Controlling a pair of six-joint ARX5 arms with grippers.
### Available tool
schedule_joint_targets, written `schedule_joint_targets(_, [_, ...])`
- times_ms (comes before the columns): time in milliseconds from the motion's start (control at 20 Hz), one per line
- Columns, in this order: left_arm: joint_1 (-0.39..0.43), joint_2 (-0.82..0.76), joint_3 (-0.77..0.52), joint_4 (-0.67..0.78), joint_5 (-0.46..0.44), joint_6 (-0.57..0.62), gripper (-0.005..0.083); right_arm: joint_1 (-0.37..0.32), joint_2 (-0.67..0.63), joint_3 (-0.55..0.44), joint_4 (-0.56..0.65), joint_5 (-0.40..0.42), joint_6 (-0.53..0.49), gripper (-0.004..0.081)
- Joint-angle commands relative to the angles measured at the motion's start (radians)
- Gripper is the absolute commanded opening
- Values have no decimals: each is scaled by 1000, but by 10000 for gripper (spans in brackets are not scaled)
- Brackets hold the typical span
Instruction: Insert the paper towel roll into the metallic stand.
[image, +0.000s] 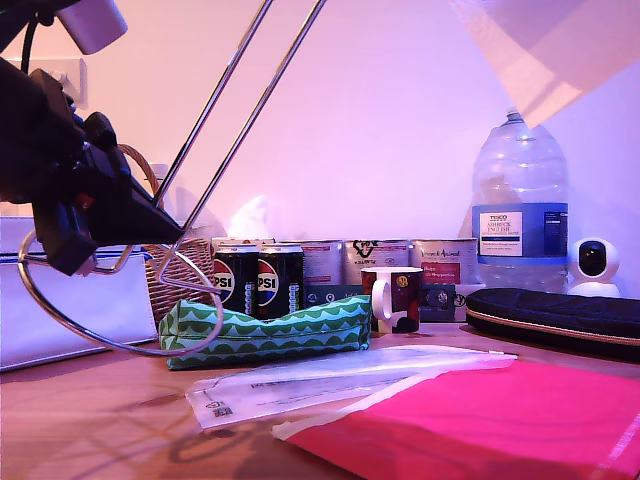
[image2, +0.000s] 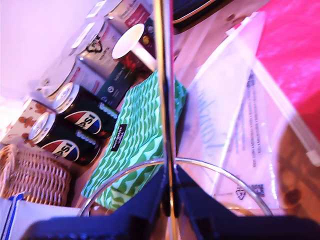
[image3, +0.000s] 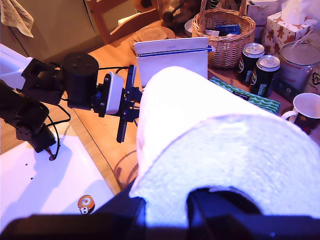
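Second wrist view: the paper towel roll (image3: 210, 145), a thick white embossed cylinder, fills the frame, clamped between the jaws of my second gripper (image3: 200, 210) and held in the air above the wooden table (image3: 110, 135). In the exterior view only its pale edge shows, high at that view's right. My first gripper (image2: 170, 200) is closed on the metallic stand (image: 215, 110), holding it off the table and tilted, its two chrome rods slanting up toward the exterior view's right and its ring base at that view's left. Below sit a green patterned pouch (image: 265, 330), two Pepsi cans (image: 258, 280) and a mug (image: 392, 298). I judge the risk to be misalignment: the roll's core could catch the tilted rods, or the stand could twist in the grip.
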Motion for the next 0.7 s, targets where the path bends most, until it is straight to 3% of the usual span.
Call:
schedule_joint_targets(0, [15, -26, 26, 36, 0, -10, -23, -3, -3, 2, 7, 39, 3, -11])
schedule_joint_targets(450, [50, -26, 26, 25, 0, -17, -23, -2, -3, 2, 10, 73, 1, -11])
schedule_joint_targets(650, [50, -26, 26, 21, 10, -27, -23, -2, -3, 2, 14, 150, 2, -11])
